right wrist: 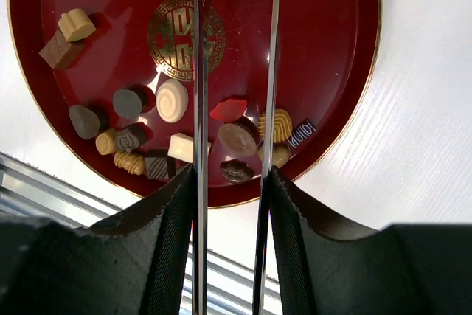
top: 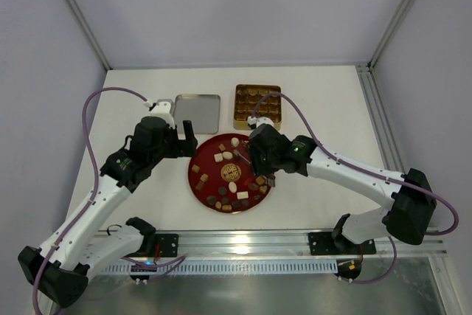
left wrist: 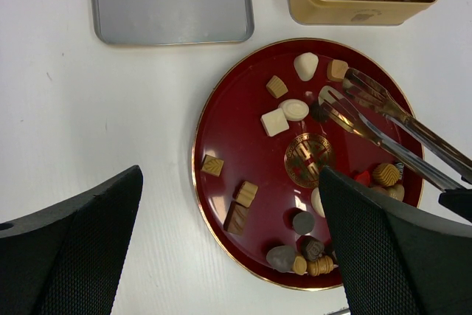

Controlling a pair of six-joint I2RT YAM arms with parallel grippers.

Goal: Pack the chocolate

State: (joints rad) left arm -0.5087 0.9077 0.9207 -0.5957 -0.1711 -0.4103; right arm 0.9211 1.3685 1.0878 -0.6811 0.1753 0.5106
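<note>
A round gold emblem (left wrist: pixel 310 158) is printed at the centre of the red plate (left wrist: pixel 228 123). It is a ring of angular key-pattern around a stylised figure that looks like a Chinese character, but which character cannot be told. The right wrist view shows a small dark tag (right wrist: pixel 301 134) lying on the plate near its rim, just beside a ridged tan chocolate (right wrist: pixel 276 125). The tag carries a short row of white letters, turned upside down and too small to read. The near side wall of the gold tin (left wrist: pixel 324 12) bears a faint embossed mark (left wrist: pixel 361 16), also illegible.
</note>
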